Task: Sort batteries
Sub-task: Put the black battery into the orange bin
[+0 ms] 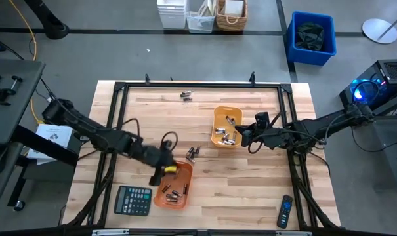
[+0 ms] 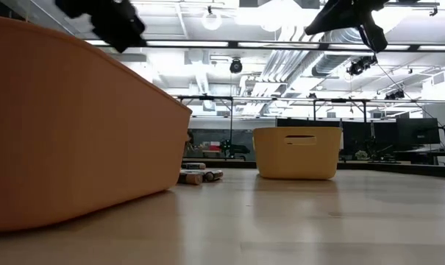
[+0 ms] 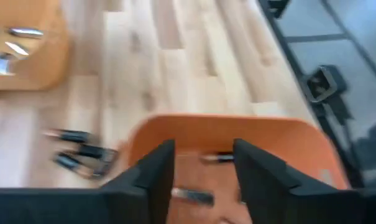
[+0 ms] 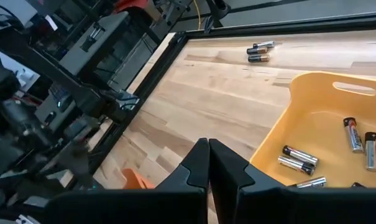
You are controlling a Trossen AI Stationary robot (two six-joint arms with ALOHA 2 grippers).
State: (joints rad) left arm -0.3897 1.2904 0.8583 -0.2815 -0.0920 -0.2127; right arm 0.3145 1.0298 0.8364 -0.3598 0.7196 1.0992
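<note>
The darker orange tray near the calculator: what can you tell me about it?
The darker orange tray is a small open bin of what looks like smooth plastic, with rounded corners and sloping walls. It sits upright on the wooden table, close beside the black calculator. Several small batteries lie loose on its floor. The left claw hangs over its edge with fingers apart and nothing between them. More batteries lie on the table just outside it.
</note>
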